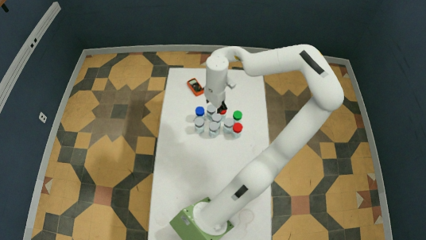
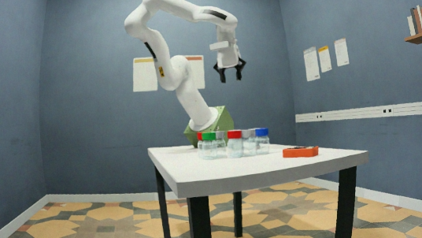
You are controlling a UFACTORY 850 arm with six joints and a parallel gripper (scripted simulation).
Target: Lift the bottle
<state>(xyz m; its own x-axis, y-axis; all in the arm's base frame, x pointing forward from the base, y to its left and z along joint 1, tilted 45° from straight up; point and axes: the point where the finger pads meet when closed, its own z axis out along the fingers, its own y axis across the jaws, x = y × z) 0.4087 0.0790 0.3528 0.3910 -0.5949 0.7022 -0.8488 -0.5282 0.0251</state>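
Observation:
The bottle with the green cap (image 1: 237, 115) stands upright on the white table at the right edge of a tight cluster of clear bottles; in the side view it is at the cluster's near left (image 2: 209, 146). My gripper (image 2: 230, 74) hangs high above the cluster, open and empty, fingers pointing down. From above the gripper (image 1: 216, 104) is over the cluster's far middle, left of the green-capped bottle. Two red-capped bottles (image 1: 238, 129) (image 2: 235, 143), a blue-capped bottle (image 1: 199, 112) (image 2: 261, 140) and several grey-capped bottles (image 1: 214, 128) all stand upright.
An orange meter (image 1: 195, 87) lies on the table beyond the cluster, also shown in the side view (image 2: 300, 151). The green robot base (image 1: 195, 222) sits at the table's other end.

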